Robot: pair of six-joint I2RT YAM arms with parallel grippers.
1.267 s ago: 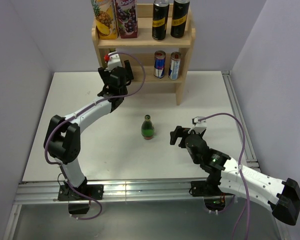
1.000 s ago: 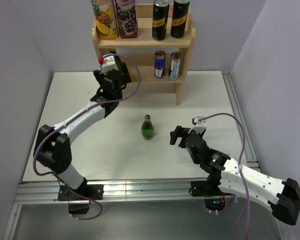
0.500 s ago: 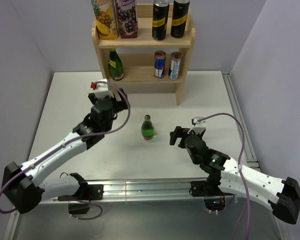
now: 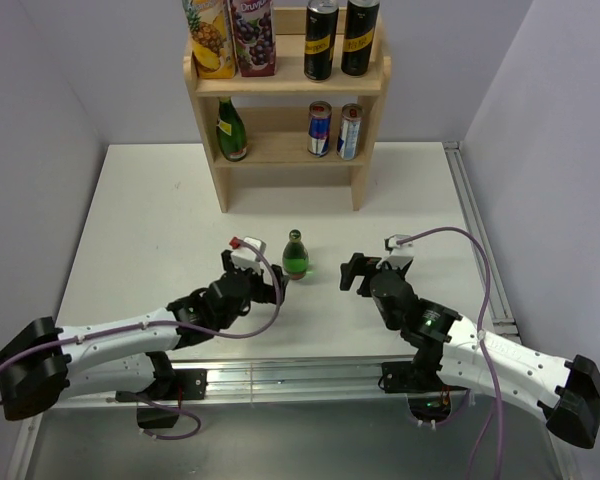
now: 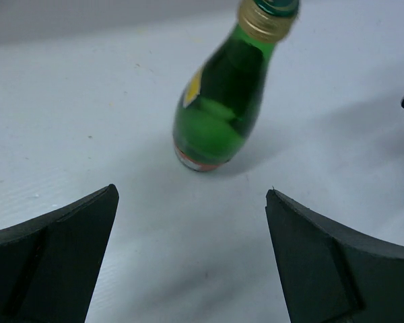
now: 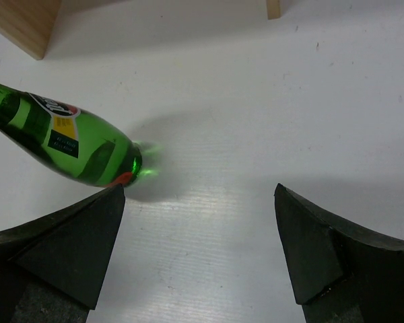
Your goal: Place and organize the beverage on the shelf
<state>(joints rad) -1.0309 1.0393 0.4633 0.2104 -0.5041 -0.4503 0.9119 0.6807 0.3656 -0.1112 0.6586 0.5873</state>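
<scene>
Placement of 1 green bottle (image 4: 230,130) on the shelf (image 4: 358,185) is done; the left tool (image 4: 268,290), spread wide, is back facing the counter bottle (image 4: 296,256).

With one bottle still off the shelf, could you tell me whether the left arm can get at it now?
Probably yes: the open left hand faces the upright green bottle, with only bare table between them.

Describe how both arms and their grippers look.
Both arms have white links with black joints: left arm, right arm. A purple cable loops to each wrist. The left gripper and right gripper are black, with wedge-shaped fingers. A green light shows on the right arm.
</scene>
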